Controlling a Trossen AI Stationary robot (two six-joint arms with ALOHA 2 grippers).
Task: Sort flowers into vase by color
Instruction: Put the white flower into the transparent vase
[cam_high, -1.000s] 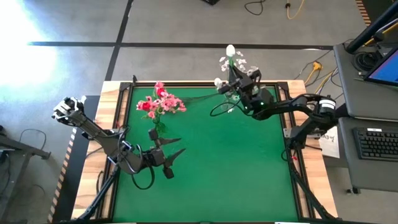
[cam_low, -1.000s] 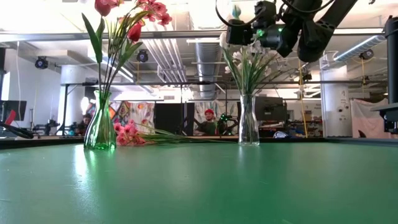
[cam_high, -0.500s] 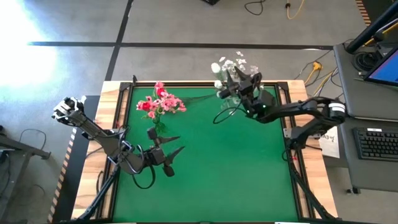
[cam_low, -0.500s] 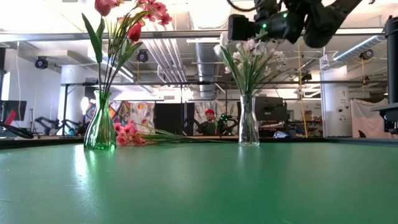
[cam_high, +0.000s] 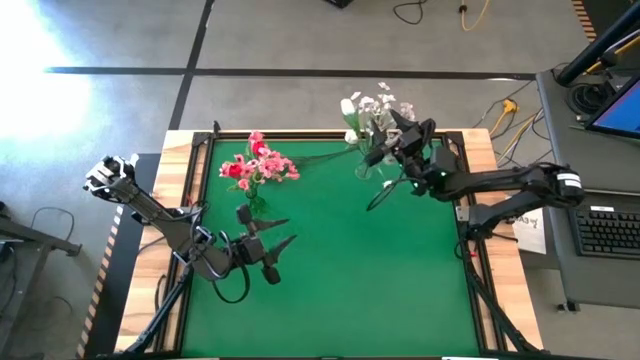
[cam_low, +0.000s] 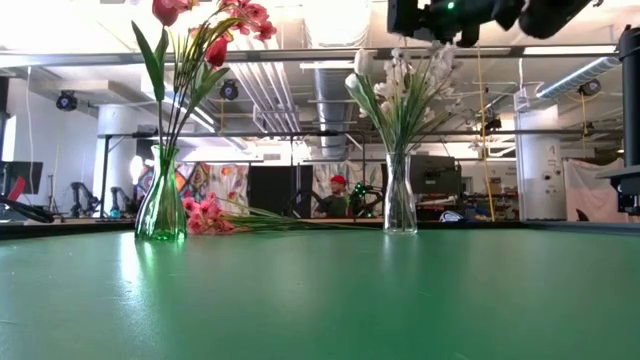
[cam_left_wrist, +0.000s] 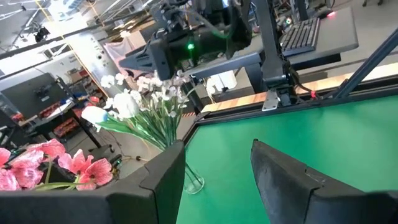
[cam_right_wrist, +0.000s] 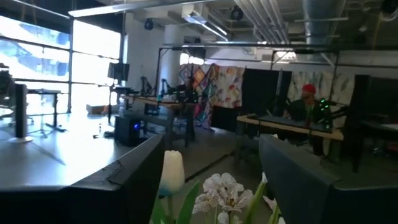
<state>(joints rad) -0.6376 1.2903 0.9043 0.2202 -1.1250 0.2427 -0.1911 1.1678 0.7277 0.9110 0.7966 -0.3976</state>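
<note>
A clear vase (cam_low: 400, 205) at the table's far right holds white flowers (cam_high: 365, 108), among them a white bud (cam_right_wrist: 172, 171). My right gripper (cam_high: 385, 143) hovers open just above these blossoms; the bud stands beyond and below its fingertips without touching them. A green vase (cam_low: 160, 208) at the far left holds red and pink flowers (cam_high: 258, 165). One pink flower (cam_low: 205, 215) lies on the table behind it, its stem pointing toward the clear vase. My left gripper (cam_high: 288, 236) waits open near the green vase, high over the table.
The table's raised frame (cam_high: 470, 215) runs along the right edge, with a desk and keyboard (cam_high: 605, 228) beyond it. A person in a red cap (cam_low: 337, 190) sits far behind the table. Green table top (cam_high: 370, 270) lies bare toward the near edge.
My right gripper has opened and let go of the white-bud flower, then risen and drawn back toward the table's right edge. The flower has sunk stem-first into the clear vase and now stands among the other white flowers.
</note>
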